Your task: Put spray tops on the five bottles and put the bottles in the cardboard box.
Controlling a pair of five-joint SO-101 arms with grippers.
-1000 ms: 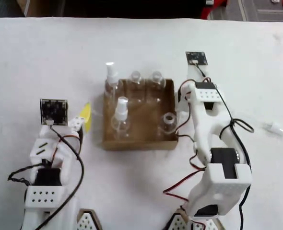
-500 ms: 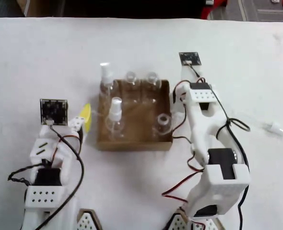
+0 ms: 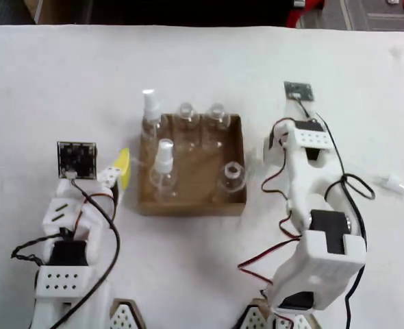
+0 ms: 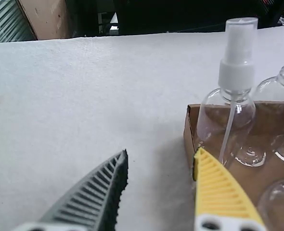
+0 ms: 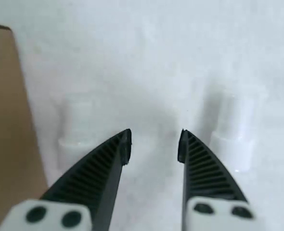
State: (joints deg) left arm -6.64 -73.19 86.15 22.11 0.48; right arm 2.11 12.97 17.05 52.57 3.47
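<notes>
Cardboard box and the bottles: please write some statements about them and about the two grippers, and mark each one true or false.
1. All five bottles stand inside the cardboard box. True.
2. Four bottles carry spray tops. False: two do, the far-left bottle and the near-left bottle; three are open.
3. The left gripper is open and holds nothing. True.
4. The right gripper is shut on a spray top. False: it is open, with two spray tops on the table ahead of it.
5. A loose spray top lies on the table, apart from the box. True.
</notes>
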